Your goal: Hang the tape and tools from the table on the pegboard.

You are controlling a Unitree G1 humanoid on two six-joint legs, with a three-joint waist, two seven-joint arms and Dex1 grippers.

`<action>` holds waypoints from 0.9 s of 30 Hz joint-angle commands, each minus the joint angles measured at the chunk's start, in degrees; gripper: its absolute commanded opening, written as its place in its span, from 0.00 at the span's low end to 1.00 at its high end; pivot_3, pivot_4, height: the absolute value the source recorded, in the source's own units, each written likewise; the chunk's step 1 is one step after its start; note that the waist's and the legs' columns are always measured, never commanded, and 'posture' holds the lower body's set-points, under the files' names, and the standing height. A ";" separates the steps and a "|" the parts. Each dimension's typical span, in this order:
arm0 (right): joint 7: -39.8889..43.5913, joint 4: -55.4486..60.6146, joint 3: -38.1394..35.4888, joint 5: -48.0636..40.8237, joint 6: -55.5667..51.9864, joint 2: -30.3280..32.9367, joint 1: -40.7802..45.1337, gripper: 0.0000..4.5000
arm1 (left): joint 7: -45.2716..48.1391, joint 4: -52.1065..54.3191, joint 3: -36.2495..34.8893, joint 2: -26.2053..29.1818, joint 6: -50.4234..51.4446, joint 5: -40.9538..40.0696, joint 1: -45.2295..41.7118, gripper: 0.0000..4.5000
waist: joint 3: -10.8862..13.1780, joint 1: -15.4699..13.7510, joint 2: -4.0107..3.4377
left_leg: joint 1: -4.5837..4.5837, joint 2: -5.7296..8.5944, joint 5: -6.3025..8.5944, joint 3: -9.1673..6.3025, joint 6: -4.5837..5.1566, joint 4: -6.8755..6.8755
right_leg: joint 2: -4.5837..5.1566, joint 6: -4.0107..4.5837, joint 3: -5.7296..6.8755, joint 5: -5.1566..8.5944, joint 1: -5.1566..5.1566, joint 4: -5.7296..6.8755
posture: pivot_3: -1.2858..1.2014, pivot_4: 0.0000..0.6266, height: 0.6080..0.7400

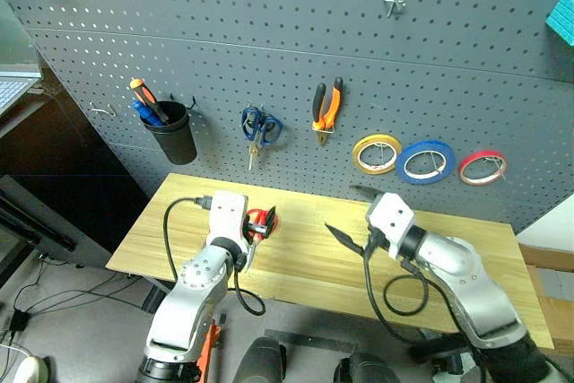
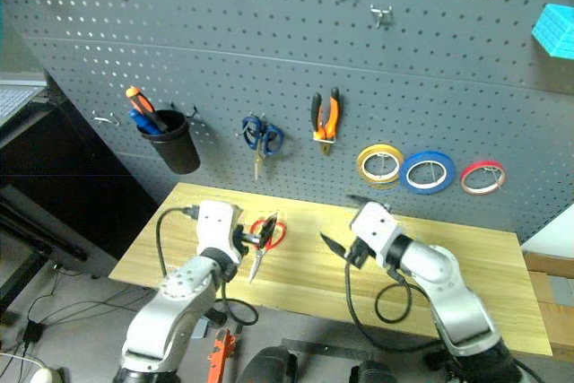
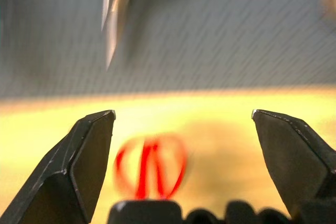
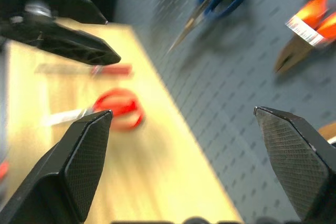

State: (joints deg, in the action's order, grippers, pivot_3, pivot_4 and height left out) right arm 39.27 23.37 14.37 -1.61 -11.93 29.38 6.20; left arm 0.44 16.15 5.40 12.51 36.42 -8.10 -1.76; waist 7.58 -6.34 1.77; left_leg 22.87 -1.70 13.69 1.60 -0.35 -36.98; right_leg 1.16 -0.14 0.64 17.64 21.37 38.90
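While red-handled scissors are lying on your light wooden table, both grippers, left and right, are hovering with fingers spread apart, empty.

Red-handled scissors lie on the table; blue tape hangs on the pegboard.

Your left gripper sits low on your left, its arm bent and reaching forward, wrist tipped slightly downward. Its two black fingers stand wide apart with nothing between them. Your right gripper is drawn in on your right, angled toward the left, fingers spread wide and empty too.
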 commanded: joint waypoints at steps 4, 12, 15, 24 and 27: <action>7.29 0.35 3.93 -2.81 3.97 -0.21 3.93 1.00 | -1.76 -5.11 -1.60 -2.77 5.02 1.73 -1.40 1.00 | 0.64 1.30 0.08 | 0.05 -0.01 0.00 -0.02 -0.01 0.05 | -0.01 0.08 0.02 -0.05 0.05 0.03 | 0.58 0.24 1.00; 9.05 -5.23 8.27 0.14 8.66 -1.80 6.68 1.00 | -1.86 -10.96 -3.24 -2.84 6.31 3.84 -1.17 1.00 | 1.28 1.84 0.26 | 0.07 0.02 0.02 -0.05 -0.02 0.07 | 0.06 0.04 0.05 -0.03 0.03 -0.02 | 0.58 0.27 1.00; 9.23 -7.82 9.74 2.10 10.14 -1.98 6.69 1.00 | -0.90 -11.57 -3.34 -1.86 5.85 4.50 -0.60 1.00 | 1.74 1.85 0.26 | 0.06 0.01 0.02 -0.06 -0.03 0.08 | 0.08 0.05 0.06 -0.03 0.02 -0.02 | 0.58 0.28 1.00; 9.17 -10.32 10.28 4.00 8.46 -2.11 5.98 1.00 | 0.50 -16.74 -3.32 -0.41 5.06 6.45 -2.07 1.00 | 2.84 1.84 0.22 | 0.08 -0.01 0.04 -0.07 -0.06 0.11 | 0.13 0.05 0.08 -0.03 0.04 -0.02 | 0.58 0.32 1.00; 9.74 -10.21 10.94 5.16 6.56 -1.99 6.64 1.00 | 1.27 -19.69 -3.97 -0.85 4.73 6.01 -4.11 1.00 | 2.91 1.81 0.19 | 0.08 -0.01 0.04 -0.07 -0.06 0.11 | 0.15 0.06 0.09 -0.03 0.04 -0.02 | 0.58 0.33 1.00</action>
State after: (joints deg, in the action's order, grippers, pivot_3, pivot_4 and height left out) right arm 48.60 11.93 24.74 3.43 -4.50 27.45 12.38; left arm 1.04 -2.81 1.78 11.80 41.91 -2.49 -5.07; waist 10.49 -4.53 1.95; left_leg 22.94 -1.71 13.73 1.53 -0.40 -36.88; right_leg 1.31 -0.09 0.73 17.61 21.41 38.87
